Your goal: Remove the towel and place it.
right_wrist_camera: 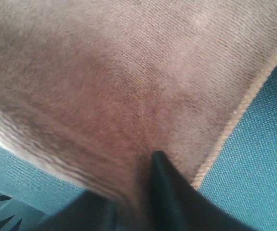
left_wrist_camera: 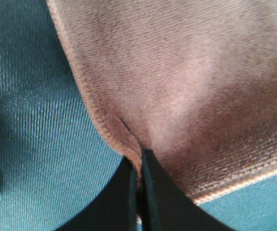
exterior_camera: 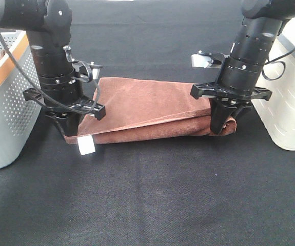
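Exterior high: folded towel (exterior_camera: 147, 110) lies lengthwise left-right, each gripper pinching one end.

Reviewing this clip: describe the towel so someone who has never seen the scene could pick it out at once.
On the black table, look between the perforated grey basket at the left and the white container at the right. The towel lies folded there, with a gripper at each end. It is the only rust-brown cloth in the open, with a small white tag at its near left corner.
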